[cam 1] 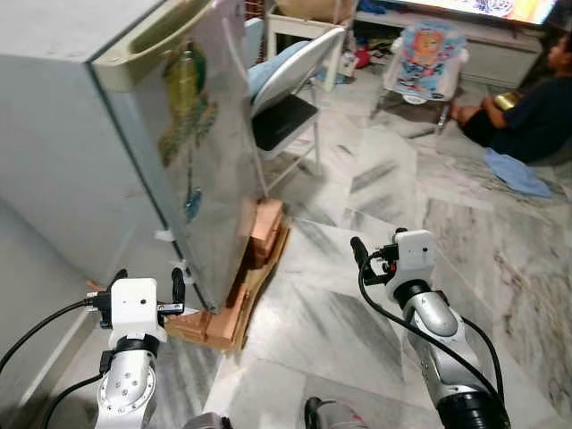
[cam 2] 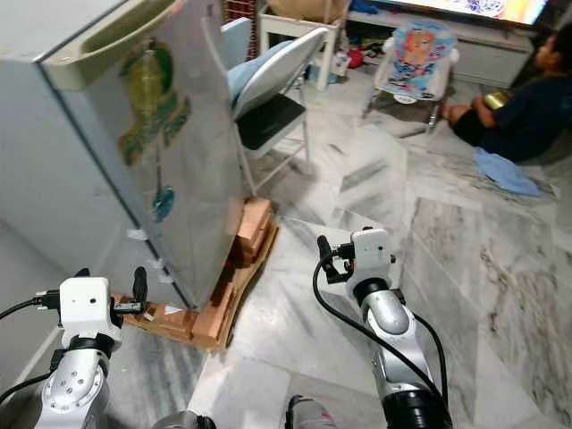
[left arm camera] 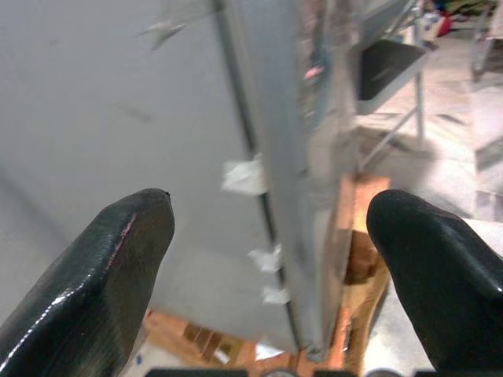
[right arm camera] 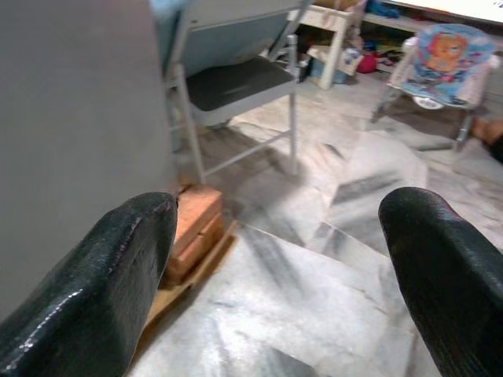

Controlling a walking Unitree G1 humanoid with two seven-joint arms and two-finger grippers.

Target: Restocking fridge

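Facing the fridge (cam 1: 134,134) at its front corner, I log the following.

Fridge: tall grey cabinet, door shut, long axis upright. Pale green handle strip along the door's top edge; faded green and blue stickers on the door face (cam 1: 201,134). It stands raised on a wooden pallet with bricks (cam 1: 255,259) under it. Bits of white tape cling to the hinge-side seam near the base.

Left gripper (cam 1: 147,286): low, just beside the fridge's bottom corner, fingers spread apart and empty. In the left wrist view the door's vertical edge (left arm camera: 271,173) runs between the two fingers (left arm camera: 94,275), ahead of them and not touched. This arm is plainly the nearer one.

Right gripper (cam 1: 362,259): out over the marble floor (cam 1: 375,197), clear of the door face, fingers parted in its wrist view, holding nothing.

Judgement: opening comes first; the door edge lies straight ahead of my left fingers, though the handle sits high above them.

Beyond the fridge: folding chair (cam 1: 290,98), baby bouncer (cam 1: 424,58), a seated person (cam 1: 523,107).
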